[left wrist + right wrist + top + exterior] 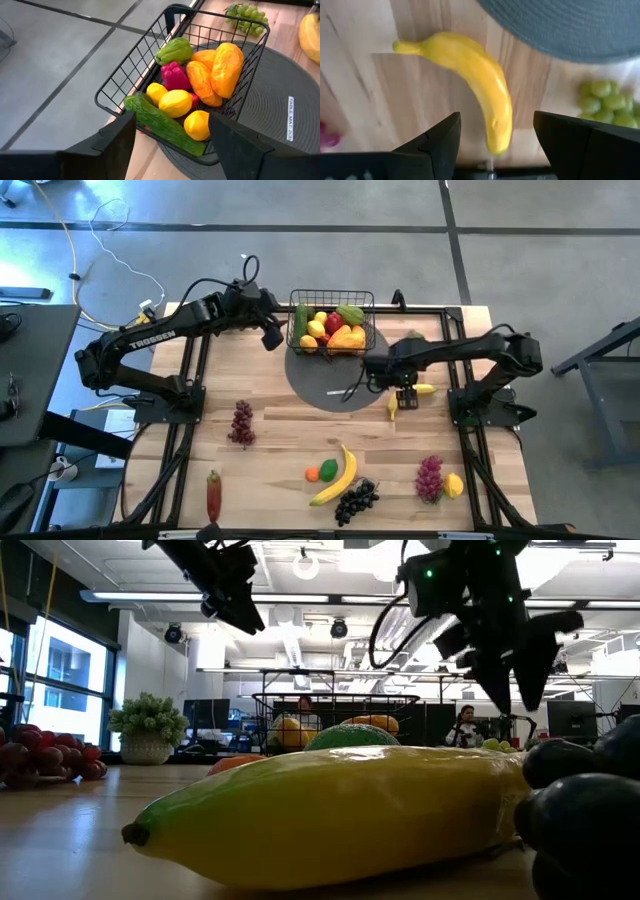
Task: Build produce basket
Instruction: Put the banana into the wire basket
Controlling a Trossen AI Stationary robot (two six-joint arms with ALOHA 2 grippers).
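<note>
One banana (pixel 470 75) lies under the open right gripper (pixel 492 145)

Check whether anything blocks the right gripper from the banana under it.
Nothing visible does. The right gripper is open above the banana, which lies alone on bare wood beside the grey mat; the green grapes lie off to one side.

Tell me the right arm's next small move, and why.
Probably lower the right gripper straight down onto the banana and close. Its fingers are open, empty and poised over the banana, which lies on the bare table beside the grey mat, outside the basket.
</note>
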